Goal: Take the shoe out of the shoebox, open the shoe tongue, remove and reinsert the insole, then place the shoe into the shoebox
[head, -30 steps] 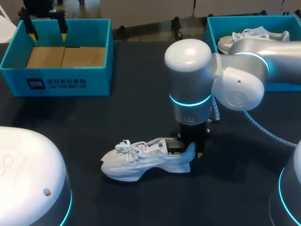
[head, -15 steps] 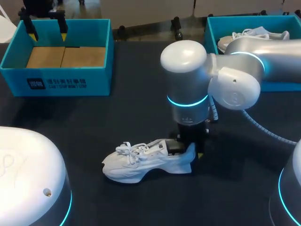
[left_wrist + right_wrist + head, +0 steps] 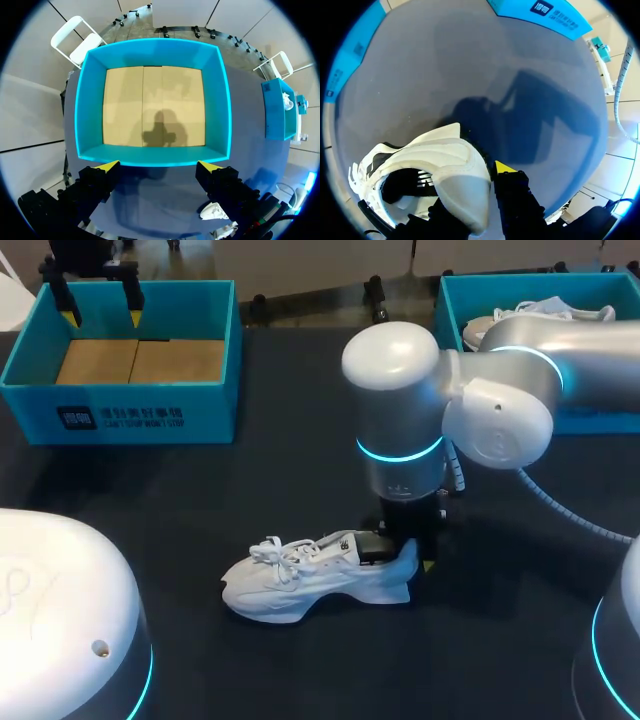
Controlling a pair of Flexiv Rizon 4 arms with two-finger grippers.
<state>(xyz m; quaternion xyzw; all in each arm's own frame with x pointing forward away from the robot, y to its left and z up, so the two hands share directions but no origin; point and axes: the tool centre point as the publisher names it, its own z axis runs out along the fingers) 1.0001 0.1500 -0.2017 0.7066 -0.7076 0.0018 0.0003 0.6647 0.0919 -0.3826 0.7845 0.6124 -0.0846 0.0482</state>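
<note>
White shoe [image 3: 300,585] sits on its sole on the dark tabletop [image 3: 280,470], well clear of both boxes. My right gripper [image 3: 476,192] pinches its heel wall, one finger inside the collar, one outside. Left gripper [image 3: 159,167] hangs wide open, empty, over the blue shoebox [image 3: 150,156]. My right arm partly hides a second blue box [image 3: 450,300] holding another shoe [image 3: 520,315]

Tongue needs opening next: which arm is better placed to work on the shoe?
Right. The right gripper grips the heel of the shoe on the table; the left gripper hangs open over the shoebox, away from the shoe.
</note>
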